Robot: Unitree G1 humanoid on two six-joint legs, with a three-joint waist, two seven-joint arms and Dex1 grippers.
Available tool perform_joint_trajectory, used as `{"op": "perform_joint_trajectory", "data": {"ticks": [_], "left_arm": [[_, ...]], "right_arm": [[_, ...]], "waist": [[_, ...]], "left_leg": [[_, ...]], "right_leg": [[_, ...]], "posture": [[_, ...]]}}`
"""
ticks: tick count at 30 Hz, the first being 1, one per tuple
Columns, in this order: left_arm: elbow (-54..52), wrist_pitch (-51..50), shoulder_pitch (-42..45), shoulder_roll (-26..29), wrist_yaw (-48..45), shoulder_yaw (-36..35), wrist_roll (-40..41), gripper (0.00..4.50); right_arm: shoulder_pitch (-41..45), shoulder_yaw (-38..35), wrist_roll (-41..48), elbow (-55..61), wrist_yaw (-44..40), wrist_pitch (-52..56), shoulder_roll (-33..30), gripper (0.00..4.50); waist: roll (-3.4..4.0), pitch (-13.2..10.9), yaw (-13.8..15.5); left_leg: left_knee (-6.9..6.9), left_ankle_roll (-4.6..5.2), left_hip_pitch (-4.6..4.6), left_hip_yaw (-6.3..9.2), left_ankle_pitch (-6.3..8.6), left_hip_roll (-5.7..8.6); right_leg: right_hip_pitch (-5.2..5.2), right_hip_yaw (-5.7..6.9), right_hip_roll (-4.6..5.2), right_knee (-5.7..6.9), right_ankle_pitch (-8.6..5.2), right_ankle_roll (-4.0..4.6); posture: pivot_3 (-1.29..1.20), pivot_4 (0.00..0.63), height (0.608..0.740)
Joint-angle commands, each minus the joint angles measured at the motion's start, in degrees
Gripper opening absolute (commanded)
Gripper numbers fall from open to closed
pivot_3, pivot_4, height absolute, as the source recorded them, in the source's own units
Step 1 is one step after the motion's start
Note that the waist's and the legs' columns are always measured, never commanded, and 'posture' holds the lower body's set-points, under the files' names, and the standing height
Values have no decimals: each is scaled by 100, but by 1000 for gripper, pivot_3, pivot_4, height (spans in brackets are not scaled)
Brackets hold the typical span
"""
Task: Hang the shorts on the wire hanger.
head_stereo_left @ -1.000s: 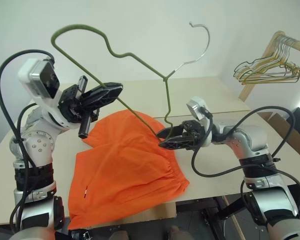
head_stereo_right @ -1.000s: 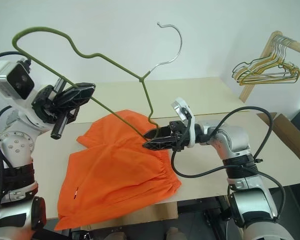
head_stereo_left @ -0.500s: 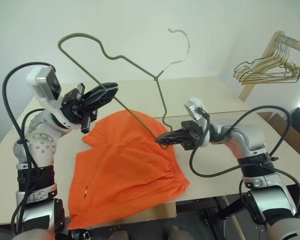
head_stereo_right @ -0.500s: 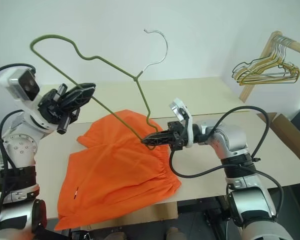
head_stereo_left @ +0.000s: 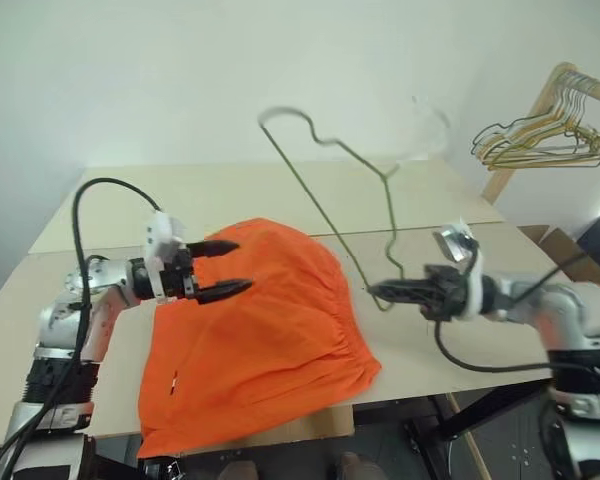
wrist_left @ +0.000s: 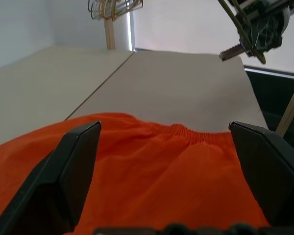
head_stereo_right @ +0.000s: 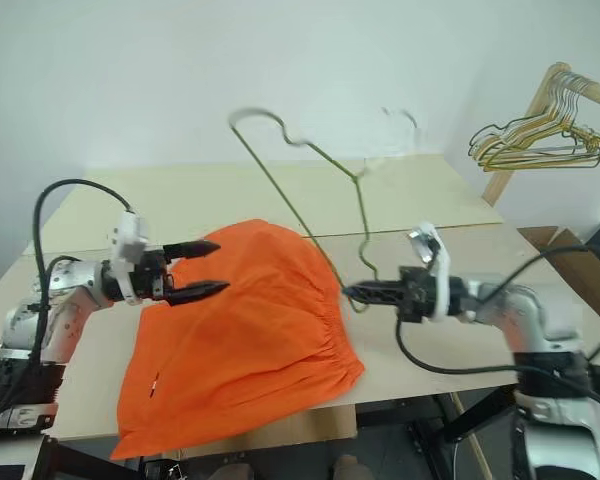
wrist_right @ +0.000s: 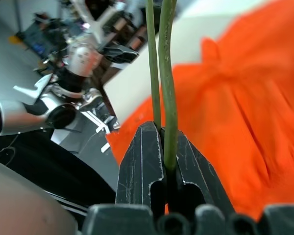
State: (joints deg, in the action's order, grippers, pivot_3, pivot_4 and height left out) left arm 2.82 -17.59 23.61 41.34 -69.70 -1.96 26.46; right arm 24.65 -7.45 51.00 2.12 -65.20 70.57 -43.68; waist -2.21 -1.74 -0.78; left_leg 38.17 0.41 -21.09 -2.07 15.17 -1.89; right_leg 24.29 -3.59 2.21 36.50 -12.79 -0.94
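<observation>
On the beige table (head_stereo_left: 100,200), the bright orange fabric shorts (head_stereo_left: 260,330) lie flat, just under the released left gripper (head_stereo_left: 225,268). Right gripper (head_stereo_left: 378,292) is clamped on the thin greenish wire hanger (head_stereo_left: 320,205), beside the waistband.

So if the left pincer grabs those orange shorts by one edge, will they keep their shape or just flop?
Probably flop: the shorts lie rumpled in soft folds and droop over the table edge. They look thin, so likely light. The gathered waistband may bunch between the open left pincer fingers.
</observation>
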Motion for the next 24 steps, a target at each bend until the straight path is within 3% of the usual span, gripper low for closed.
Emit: {"op": "perform_joint_trajectory", "data": {"ticks": [1, 7, 13, 20, 24], "left_arm": [[-401, 548, -65, 288, -364, 208, -363, 4481], [-351, 776, -147, 650, -1022, 358, -454, 4481], [-363, 678, 27, 610, -1151, 331, -324, 4481], [-576, 639, -159, 570, -1142, 369, -303, 4481], [-638, 556, -263, 482, -988, 370, -316, 4481]], "right_arm": [[-571, -160, 140, 458, 84, 445, -591, 0], [-1508, -29, 403, 415, -707, 860, -1666, 0], [-2094, 770, -279, -141, -1328, 365, -2536, 0], [-2376, 1092, -720, -888, -1614, -138, -2508, 0], [-2118, 1075, -760, -1147, -1649, -205, -2361, 0]], "waist": [[0, 0, -10], [10, -5, -138], [10, -5, -203], [14, -4, -215], [14, -4, -232]], "left_leg": [[0, 1, 0, -1, 1, 0], [1, 9, 4, -14, 5, -3], [14, 10, 13, -18, 5, -5], [16, 15, 9, -20, 8, -5], [21, 17, 13, -24, 10, -5]], "right_leg": [[0, 0, 0, -1, 0, -1], [-4, -13, -1, -7, -26, -45], [-12, -17, -2, -6, -28, -56], [-9, -21, -3, -7, -28, -61], [-12, -26, -3, -6, -27, -64]], "posture": [[-27, 0, 740], [-55, 0, 740], [-59, 0, 740], [-60, 0, 740], [-62, 0, 740]]}}
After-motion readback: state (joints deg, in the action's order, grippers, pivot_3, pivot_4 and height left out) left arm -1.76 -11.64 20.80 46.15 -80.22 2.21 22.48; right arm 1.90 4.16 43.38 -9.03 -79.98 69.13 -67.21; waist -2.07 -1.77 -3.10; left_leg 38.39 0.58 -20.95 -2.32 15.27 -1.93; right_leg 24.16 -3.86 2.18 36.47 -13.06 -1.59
